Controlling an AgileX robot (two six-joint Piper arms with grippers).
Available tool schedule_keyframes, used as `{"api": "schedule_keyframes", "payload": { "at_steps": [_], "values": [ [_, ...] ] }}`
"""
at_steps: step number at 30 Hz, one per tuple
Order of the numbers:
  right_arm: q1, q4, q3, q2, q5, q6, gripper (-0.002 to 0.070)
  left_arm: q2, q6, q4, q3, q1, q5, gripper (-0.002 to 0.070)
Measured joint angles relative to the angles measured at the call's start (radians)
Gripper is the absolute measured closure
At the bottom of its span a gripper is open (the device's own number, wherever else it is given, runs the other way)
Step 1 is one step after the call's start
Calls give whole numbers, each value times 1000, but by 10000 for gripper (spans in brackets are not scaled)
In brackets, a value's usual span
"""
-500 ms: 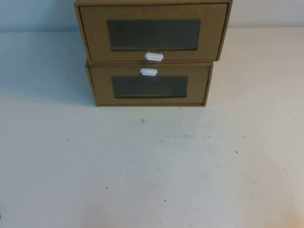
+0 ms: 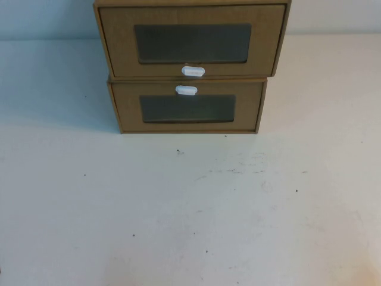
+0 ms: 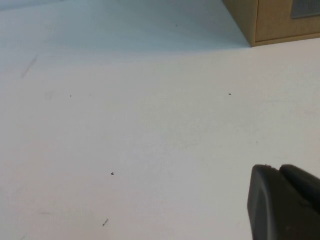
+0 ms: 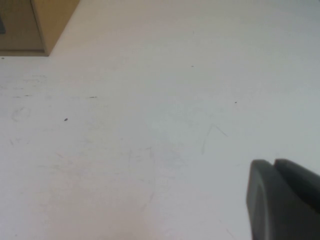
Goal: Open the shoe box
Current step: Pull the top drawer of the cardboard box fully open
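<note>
I haven't started: my left gripper (image 3: 277, 172) and right gripper (image 4: 274, 167) sit near, shut, empty. Next I reach the far shoe box (image 2: 119, 42) handle (image 2: 193, 71).

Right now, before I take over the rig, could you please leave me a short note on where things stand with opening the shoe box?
Left gripper: fingers shut, empty, over the bare table, short of the boxes' left corner.
Right gripper: fingers shut, empty, over the table, short of the boxes' right corner.
Things: two brown shoe boxes stacked at the far side, the upper box on the lower box. Each front has a white pull: the upper tab and the lower tab.
Done: nothing; both fronts are closed.
Left: bring a gripper to a tab, grip it and pull the front open.
</note>
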Motion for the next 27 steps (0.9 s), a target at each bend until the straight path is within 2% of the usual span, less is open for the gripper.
{"api": "schedule_keyframes", "payload": {
  "at_steps": [8,22,27],
  "values": [
    [0,0,0,0,0,0,689,0,-108,-44,0,0,-57,680],
    [0,0,0,0,0,0,690,0,-251,-406,0,0,-180,680],
    [0,0,0,0,0,0,689,0,-242,-453,0,0,-230,680]
  ]
}}
